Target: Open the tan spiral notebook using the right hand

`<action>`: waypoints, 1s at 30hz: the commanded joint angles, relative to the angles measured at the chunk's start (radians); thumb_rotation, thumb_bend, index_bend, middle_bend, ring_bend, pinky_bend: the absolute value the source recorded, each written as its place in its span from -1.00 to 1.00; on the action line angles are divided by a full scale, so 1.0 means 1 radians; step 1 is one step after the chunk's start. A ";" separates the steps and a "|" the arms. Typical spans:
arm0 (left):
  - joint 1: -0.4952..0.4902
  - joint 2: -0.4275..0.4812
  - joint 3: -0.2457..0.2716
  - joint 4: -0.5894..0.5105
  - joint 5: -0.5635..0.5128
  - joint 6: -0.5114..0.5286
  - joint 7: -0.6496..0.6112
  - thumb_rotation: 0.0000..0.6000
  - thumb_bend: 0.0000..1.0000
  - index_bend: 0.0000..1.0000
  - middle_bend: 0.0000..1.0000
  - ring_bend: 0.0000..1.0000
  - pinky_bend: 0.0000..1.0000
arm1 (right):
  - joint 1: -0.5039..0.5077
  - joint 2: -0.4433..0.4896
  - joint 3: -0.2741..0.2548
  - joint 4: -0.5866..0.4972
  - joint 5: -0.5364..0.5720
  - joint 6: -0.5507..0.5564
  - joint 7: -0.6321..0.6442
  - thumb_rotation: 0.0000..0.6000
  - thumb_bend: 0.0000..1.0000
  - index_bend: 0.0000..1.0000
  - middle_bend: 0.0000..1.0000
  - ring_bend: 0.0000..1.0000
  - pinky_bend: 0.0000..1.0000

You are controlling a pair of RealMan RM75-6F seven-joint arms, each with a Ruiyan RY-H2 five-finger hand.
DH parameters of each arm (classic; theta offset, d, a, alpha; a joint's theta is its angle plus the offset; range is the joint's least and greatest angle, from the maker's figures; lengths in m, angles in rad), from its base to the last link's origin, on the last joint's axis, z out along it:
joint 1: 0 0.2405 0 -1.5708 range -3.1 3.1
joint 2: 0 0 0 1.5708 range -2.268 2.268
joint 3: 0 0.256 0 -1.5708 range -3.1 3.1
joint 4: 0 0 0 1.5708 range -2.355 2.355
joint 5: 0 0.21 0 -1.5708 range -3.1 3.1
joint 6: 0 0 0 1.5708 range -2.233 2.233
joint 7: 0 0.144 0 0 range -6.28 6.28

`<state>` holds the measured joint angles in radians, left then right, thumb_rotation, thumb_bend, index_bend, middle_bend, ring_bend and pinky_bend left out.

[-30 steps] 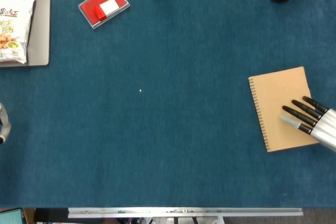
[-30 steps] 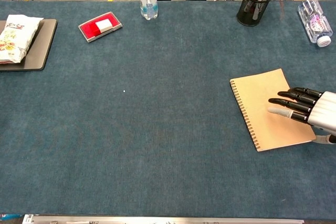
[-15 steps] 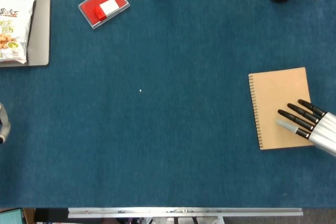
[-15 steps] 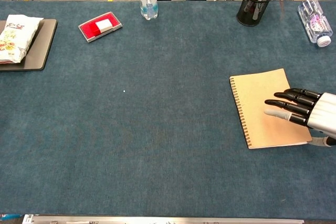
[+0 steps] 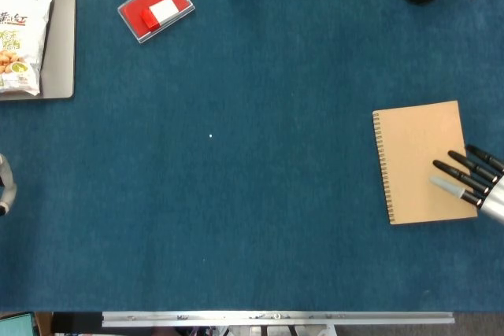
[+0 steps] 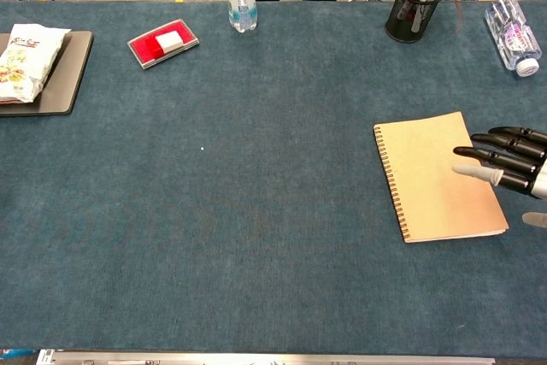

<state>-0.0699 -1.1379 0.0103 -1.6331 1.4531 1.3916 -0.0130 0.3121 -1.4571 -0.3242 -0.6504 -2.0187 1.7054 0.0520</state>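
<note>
One notebook lies shut and flat on the right side of the desk, its spiral along the left edge, so the free edge of the cover faces the right hand. That seems to be why the hand comes in from the right: the cover should lift from that side and swing over the coil. The hand is released, holding nothing; its dark fingers are stretched out nearly straight and slightly spread, pointing left over the notebook's right margin. Whether the tips touch the cover I cannot tell. The palm and wrist sit mostly beyond the frame edge. Only a sliver of the left hand shows at the far left, too little to judge its state.
</note>
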 commanded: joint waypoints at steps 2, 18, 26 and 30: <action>0.001 0.000 0.000 -0.001 0.001 0.002 -0.002 1.00 -0.40 0.32 0.22 0.15 0.44 | 0.000 0.005 0.014 -0.002 0.017 -0.018 0.001 1.00 -1.00 -1.00 -0.88 -1.00 -0.72; 0.001 0.002 0.000 -0.001 0.000 0.002 -0.002 1.00 -0.40 0.32 0.22 0.15 0.44 | 0.003 -0.032 0.030 0.068 0.044 -0.086 0.044 1.00 -0.95 -1.00 -0.88 -1.00 -0.72; 0.004 0.005 -0.001 -0.005 0.002 0.009 -0.007 1.00 -0.40 0.32 0.22 0.15 0.44 | 0.009 -0.054 0.024 0.097 0.044 -0.120 0.067 1.00 -0.77 -1.00 -0.88 -1.00 -0.72; 0.004 0.006 -0.001 -0.007 0.003 0.010 -0.007 1.00 -0.40 0.32 0.22 0.15 0.44 | 0.008 -0.061 0.023 0.110 0.047 -0.128 0.070 1.00 -0.71 -1.00 -0.88 -1.00 -0.72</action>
<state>-0.0657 -1.1317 0.0094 -1.6395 1.4556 1.4011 -0.0200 0.3198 -1.5174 -0.3012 -0.5408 -1.9725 1.5779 0.1220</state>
